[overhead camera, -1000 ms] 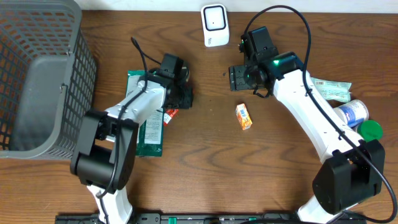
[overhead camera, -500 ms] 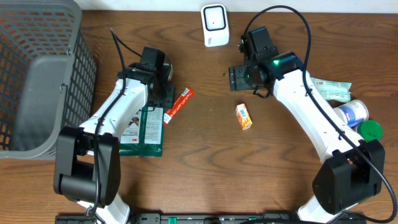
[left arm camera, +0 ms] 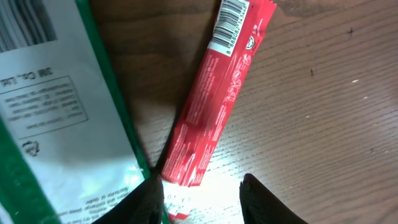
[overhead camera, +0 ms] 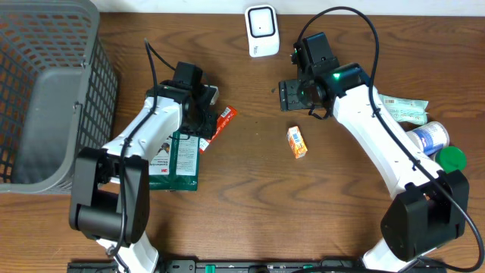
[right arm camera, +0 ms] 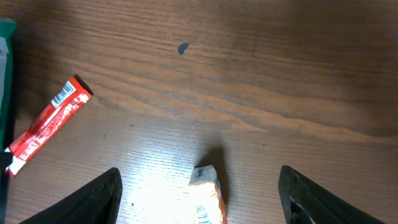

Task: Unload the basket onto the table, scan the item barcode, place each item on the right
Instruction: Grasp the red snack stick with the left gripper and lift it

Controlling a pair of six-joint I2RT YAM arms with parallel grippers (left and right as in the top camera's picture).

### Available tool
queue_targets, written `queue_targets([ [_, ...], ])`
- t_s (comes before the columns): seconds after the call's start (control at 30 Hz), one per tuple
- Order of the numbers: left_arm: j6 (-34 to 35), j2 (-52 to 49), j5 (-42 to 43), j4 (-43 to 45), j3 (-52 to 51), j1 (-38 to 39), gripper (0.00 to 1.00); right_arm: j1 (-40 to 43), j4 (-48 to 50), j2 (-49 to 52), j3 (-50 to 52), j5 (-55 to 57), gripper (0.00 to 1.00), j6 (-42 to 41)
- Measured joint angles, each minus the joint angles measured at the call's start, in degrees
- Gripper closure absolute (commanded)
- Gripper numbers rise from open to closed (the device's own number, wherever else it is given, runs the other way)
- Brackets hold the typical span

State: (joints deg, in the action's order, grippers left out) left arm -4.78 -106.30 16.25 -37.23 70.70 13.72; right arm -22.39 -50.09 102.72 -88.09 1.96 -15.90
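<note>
A red packet [overhead camera: 220, 123] lies flat on the wood beside my left gripper [overhead camera: 206, 120]. Seen from the left wrist, the red packet [left arm camera: 211, 106] runs diagonally, its barcode [left arm camera: 231, 18] facing up at the far end. Its near end sits just ahead of my left gripper [left arm camera: 202, 190], whose fingers stand apart and open, gripping nothing. A small orange box [overhead camera: 297, 142] lies mid-table. My right gripper [overhead camera: 294, 95] hangs above the table, open wide. In the right wrist view the orange box [right arm camera: 208, 196] shows low between its fingers [right arm camera: 99, 196]. A white scanner [overhead camera: 261, 30] stands at the back.
A green-and-white pouch [overhead camera: 176, 155] lies under my left arm, its edge [left arm camera: 56, 106] beside the red packet. A grey mesh basket [overhead camera: 45, 91] fills the left side. At the far right lie a tube packet [overhead camera: 402, 110], a blue-white can [overhead camera: 429, 136] and a green lid [overhead camera: 452, 159].
The left gripper let go of the red packet, which now lies angled on the table. It drew back to the left, then came a little closer again. The right arm has not moved.
</note>
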Motion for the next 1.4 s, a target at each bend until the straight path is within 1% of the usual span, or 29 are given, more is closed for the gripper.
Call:
queue_targets([
  [0.3, -0.2, -5.4, 0.2, 2.1, 0.0, 0.0, 0.57, 0.0, 0.0, 0.0, 0.0, 0.0, 0.25, 0.0],
  [0.47, 0.3, -5.8, 0.3, 1.8, 0.0, 0.1, 0.58, 0.0, -0.2, 0.0, 0.0, 0.0, 0.25, 0.0],
  [0.63, 4.2, -5.8, 0.4, 1.7, 0.0, 0.9, 0.63, 0.0, -0.2, 0.0, 0.0, 0.0, 0.25, 0.0],
  [0.73, 7.4, -5.8, 0.4, 1.7, 0.0, 2.1, 0.63, 0.0, -0.2, 0.0, 0.0, 0.0, 0.25, 0.0],
  [0.77, 8.1, -5.8, 0.4, 1.8, 0.0, 2.6, 0.62, 0.0, -0.2, 0.0, 0.0, 0.0, 0.25, 0.0],
  [0.83, 9.3, -5.8, 0.4, 2.3, 0.0, 3.7, 0.57, 0.0, -0.2, 0.0, 0.0, 0.0, 0.25, 0.0],
  [0.9, 10.2, -5.8, 0.3, 3.1, 0.0, 4.7, 0.54, 0.0, -0.2, 0.0, 0.0, 0.0, 0.25, 0.0],
  [1.4, 11.8, -5.7, -2.5, 2.2, -0.2, 5.5, 0.54, 0.0, -0.7, 0.0, 0.0, 0.0, 0.25, 0.0],
])
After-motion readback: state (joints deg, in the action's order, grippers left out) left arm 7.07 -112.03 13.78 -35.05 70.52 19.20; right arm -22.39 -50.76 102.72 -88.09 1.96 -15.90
